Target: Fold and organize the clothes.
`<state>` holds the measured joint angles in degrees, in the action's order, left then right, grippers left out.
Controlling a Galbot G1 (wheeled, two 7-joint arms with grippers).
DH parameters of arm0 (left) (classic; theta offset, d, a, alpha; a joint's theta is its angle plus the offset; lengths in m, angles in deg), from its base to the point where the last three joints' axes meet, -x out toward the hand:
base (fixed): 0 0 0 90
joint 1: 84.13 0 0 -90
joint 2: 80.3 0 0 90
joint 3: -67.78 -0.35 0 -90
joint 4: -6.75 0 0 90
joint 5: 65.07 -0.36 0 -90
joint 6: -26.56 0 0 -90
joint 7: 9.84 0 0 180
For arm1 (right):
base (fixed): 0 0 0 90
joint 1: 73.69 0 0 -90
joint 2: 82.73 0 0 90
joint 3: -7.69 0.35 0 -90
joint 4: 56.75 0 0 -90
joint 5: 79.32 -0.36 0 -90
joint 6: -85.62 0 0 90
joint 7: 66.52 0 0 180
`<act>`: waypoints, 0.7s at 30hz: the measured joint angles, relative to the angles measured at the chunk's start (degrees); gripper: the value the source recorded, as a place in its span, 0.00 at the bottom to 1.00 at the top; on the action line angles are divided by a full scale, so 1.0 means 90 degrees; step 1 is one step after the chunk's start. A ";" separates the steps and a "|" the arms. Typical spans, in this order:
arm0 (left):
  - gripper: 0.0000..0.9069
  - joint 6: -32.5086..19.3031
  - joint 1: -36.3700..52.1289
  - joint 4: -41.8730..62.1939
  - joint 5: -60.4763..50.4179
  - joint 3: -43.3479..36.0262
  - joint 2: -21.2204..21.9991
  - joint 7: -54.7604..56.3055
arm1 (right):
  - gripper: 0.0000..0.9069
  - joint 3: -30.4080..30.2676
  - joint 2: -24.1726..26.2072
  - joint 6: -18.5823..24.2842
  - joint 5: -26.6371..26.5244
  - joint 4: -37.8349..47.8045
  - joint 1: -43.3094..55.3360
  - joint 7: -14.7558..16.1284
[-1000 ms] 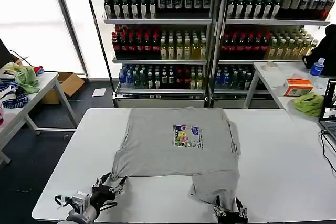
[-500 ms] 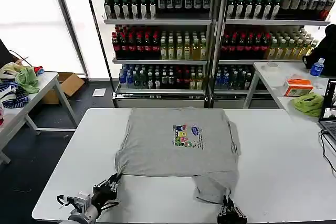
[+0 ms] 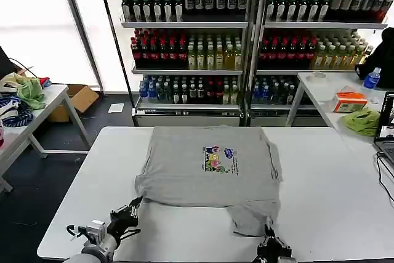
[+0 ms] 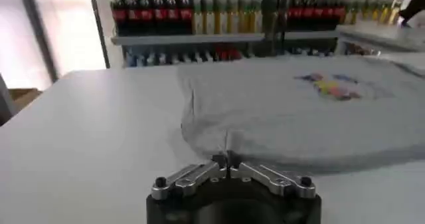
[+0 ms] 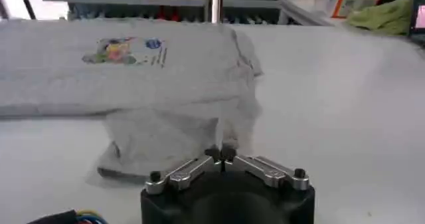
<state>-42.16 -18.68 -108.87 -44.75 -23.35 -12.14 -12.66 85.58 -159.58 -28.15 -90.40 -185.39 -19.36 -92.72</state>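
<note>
Grey shirt [image 3: 209, 170] on white table [image 3: 326, 177], bottle shelves [image 3: 246, 35] behind

I see bare white table [image 3: 326, 183] open on both sides of the grey shirt [image 3: 209, 167], whose near edge lies right against my left gripper [image 3: 131, 209] and right gripper [image 3: 268, 236], both pinched closed.

A shop-like test room is seen: shelves [image 3: 191, 35] stocked with bottled drinks [image 3: 184, 56] stand beyond the white worktop [image 3: 320, 183], well past the tools.
</note>
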 measured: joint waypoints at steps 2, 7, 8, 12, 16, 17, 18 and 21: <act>0.00 -0.0089 0.0063 -0.0003 0.0036 -0.0005 0.0037 -0.0002 | 0.00 0.0007 -0.0045 0.0011 0.0074 -0.0023 0.0123 0.0066; 0.00 -0.0292 0.0201 0.0008 0.0082 -0.0015 0.0103 -0.0025 | 0.00 0.0036 -0.0139 0.0074 0.0268 -0.0015 0.0459 0.0230; 0.00 -0.0334 0.0233 0.0024 0.0095 -0.0017 0.0118 -0.0029 | 0.00 0.0047 -0.0147 0.0087 0.0291 0.0001 0.0528 0.0266; 0.00 -0.0475 0.0374 0.0085 0.0175 -0.0021 0.0159 0.0000 | 0.00 0.0122 -0.0143 0.0136 0.0376 0.0115 0.0878 0.0388; 0.00 -0.0569 0.0550 0.0195 0.0321 -0.0050 0.0194 0.0024 | 0.00 0.0152 -0.0107 0.0139 0.0384 0.0287 0.1272 0.0504; 0.00 -0.0584 0.0591 0.0221 0.0352 -0.0062 0.0199 0.0022 | 0.00 0.0150 -0.0095 0.0136 0.0383 0.0333 0.1369 0.0528; 0.00 -0.0596 0.0636 0.0246 0.0378 -0.0074 0.0205 0.0024 | 0.00 0.0148 -0.0076 0.0128 0.0377 0.0390 0.1484 0.0553; 0.00 -0.0626 0.0791 0.0330 0.0437 -0.0114 0.0237 0.0033 | 0.00 0.0128 -0.0021 0.0092 0.0344 0.0561 0.1807 0.0623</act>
<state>-47.79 -11.56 -105.90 -40.82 -24.38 -10.01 -12.37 86.73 -159.76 -27.32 -87.31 -180.35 -3.10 -87.11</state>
